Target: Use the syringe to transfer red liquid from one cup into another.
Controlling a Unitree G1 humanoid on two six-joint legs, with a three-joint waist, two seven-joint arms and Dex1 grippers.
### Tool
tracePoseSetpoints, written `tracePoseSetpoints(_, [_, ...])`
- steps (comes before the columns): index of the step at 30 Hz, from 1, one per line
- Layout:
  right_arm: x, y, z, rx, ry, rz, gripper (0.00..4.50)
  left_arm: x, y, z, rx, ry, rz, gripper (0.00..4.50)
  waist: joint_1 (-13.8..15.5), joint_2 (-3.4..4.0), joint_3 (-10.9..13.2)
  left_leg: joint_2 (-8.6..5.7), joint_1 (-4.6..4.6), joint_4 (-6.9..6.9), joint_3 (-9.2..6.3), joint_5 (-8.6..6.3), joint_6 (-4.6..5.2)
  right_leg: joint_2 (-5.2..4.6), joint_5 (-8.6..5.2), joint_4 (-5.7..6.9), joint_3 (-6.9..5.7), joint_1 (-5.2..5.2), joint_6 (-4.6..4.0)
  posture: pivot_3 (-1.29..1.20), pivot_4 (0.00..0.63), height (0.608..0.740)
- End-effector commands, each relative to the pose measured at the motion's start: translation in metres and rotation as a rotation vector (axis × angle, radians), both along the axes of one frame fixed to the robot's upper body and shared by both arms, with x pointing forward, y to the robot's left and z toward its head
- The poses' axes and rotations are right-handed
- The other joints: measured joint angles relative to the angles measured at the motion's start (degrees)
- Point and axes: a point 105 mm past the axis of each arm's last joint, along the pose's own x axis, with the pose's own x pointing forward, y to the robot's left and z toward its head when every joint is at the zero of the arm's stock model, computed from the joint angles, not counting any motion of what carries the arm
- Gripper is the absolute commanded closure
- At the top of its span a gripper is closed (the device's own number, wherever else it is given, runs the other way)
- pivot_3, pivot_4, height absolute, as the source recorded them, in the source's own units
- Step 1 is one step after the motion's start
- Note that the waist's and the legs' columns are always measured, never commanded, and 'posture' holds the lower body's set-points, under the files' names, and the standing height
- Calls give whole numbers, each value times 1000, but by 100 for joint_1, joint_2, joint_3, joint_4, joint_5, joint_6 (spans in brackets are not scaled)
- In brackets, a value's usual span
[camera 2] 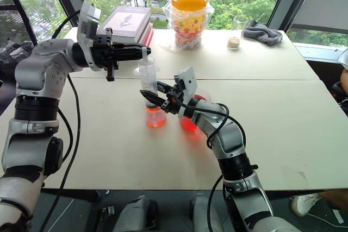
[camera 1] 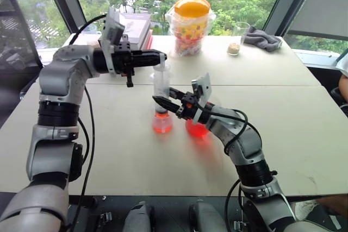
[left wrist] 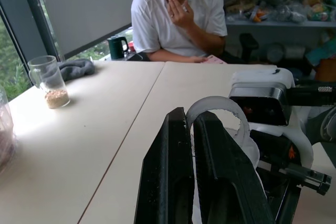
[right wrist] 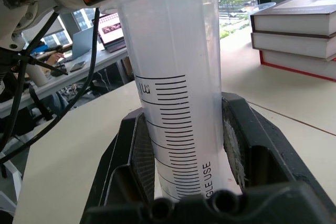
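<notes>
**Here, syringe upright over the small cup**

The syringe (camera 1: 161, 82) stands upright, tip down inside the small cup (camera 1: 162, 120), which holds red liquid (camera 1: 162, 124) on the table (camera 1: 283, 107). The right gripper (camera 1: 161, 101) is clamped on the barrel, low down. The left gripper (camera 1: 159, 56), pointing level, is closed on the plunger top. The wide beaker (camera 1: 197, 127) sits just beside, behind the right gripper.

right claw (camera 1: 159, 100) hides handled beaker (camera 1: 197, 129).
</notes>
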Motion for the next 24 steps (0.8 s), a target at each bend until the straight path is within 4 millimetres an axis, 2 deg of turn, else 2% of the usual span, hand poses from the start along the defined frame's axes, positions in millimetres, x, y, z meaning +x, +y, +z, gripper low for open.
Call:
tracePoseSetpoints(1, [-7,-1,54,111,-159,1,3016,-8,-13,-20,76,39,-67,4451,0,0,0,0,0,0,0,0,0,0,0,0,0,0,0,0,150,740])
tracePoseSetpoints(11, [2,-11,73,132,-193,-44,3016,-8,-16,-33,109,29,-54,4451,-1,0,0,0,0,0,0,0,0,0,0,0,0,-1,0,0,150,740])
tracePoseSetpoints(15, [3,-12,71,115,-191,-48,3016,-5,-15,-31,109,6,-24,4451,1,0,0,0,0,0,0,0,0,0,0,0,0,-1,0,0,150,740])
tracePoseSetpoints(22, [5,-9,51,68,-154,-39,3016,7,-4,5,2,-1,51,4451,3,0,0,0,-1,0,0,0,0,0,0,-1,0,-1,0,0,150,740])
tracePoseSetpoints(24, [5,-8,47,60,-144,-36,3016,8,1,9,-1,2,65,3815,-2,0,0,0,-1,-1,0,0,0,0,0,-1,0,-1,0,0,150,740])
